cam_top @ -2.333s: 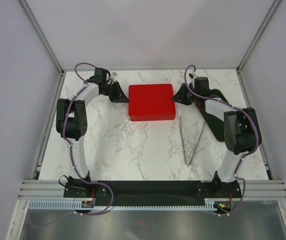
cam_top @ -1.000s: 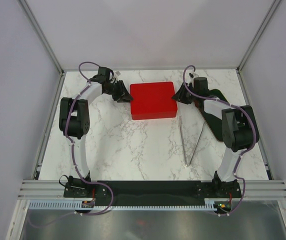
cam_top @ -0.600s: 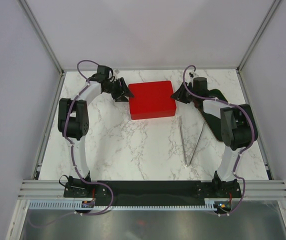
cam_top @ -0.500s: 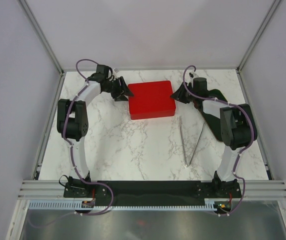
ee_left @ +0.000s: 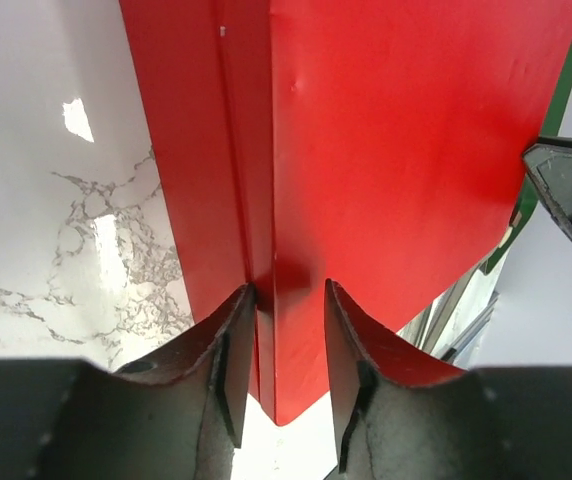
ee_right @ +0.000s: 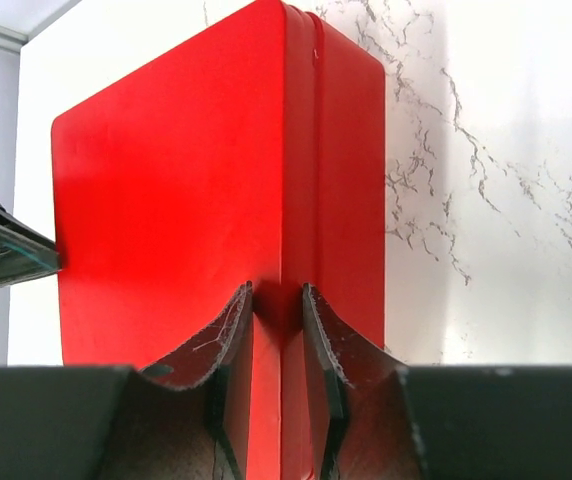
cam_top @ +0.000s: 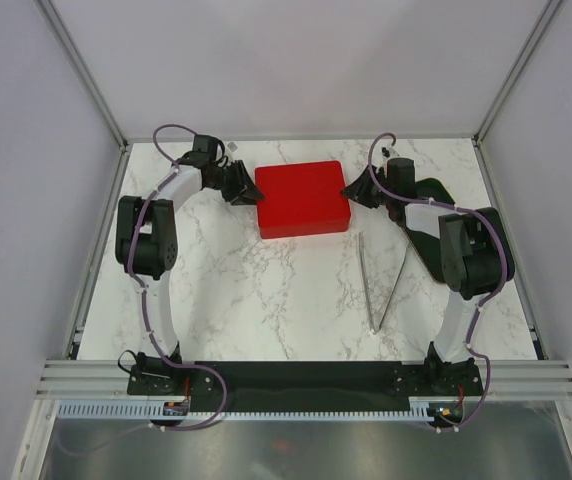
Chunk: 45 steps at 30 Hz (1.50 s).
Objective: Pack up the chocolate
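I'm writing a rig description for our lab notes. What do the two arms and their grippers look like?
The left arm and right arm have white links and bulky black joints, with a purple cable looped along each. The left gripper and right gripper are black, each with two curved, tapering fingers. No markings show.

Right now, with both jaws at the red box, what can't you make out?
Chocolate: in no view; the closed red box hides its inside.
Dark tray: top view, right arm covers most of it.
Grip: wrist views show jaws straddling the box's edges; pinching or not is unclear.
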Each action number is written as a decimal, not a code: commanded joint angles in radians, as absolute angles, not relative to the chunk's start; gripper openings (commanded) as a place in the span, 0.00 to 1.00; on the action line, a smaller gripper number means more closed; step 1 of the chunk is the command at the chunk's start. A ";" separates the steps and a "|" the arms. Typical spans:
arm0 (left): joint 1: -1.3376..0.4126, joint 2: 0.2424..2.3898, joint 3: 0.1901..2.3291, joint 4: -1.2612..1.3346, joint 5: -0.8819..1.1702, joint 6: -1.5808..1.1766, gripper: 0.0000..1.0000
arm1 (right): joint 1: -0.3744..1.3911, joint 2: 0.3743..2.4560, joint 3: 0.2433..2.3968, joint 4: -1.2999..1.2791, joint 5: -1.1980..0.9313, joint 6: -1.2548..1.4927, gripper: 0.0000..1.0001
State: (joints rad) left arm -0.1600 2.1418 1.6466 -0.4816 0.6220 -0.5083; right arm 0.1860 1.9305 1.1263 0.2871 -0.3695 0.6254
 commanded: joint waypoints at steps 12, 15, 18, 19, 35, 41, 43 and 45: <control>-0.167 2.261 1.727 -0.428 0.586 -0.529 0.32 | 0.204 2.019 1.061 0.272 -0.388 0.670 0.03; -0.167 2.269 1.720 -0.426 0.580 -0.526 0.31 | 0.204 2.037 1.045 0.299 -0.394 0.644 0.10; -0.167 2.272 1.721 -0.425 0.580 -0.526 0.32 | 0.204 2.034 1.022 0.343 -0.391 0.635 0.17; -0.167 2.273 1.724 -0.425 0.581 -0.528 0.32 | 0.204 2.037 1.025 0.345 -0.391 0.634 0.18; -0.158 2.212 1.718 -0.434 0.601 -0.529 0.36 | 0.204 1.967 1.026 0.296 -0.433 0.698 0.40; -0.147 2.209 1.723 -0.453 0.600 -0.515 0.38 | 0.218 1.930 1.002 0.299 -0.419 0.755 0.38; -0.135 2.197 1.714 -0.454 0.600 -0.511 0.41 | 0.225 1.928 0.982 0.310 -0.407 0.775 0.37; -0.118 2.183 1.704 -0.453 0.592 -0.511 0.44 | 0.224 1.924 0.966 0.321 -0.405 0.781 0.36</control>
State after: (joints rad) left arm -0.1310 2.2112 1.7222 -0.4541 0.6292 -0.5194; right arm 0.1841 1.9221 1.0168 0.4248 -0.3794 0.7609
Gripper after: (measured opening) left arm 0.430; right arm 0.373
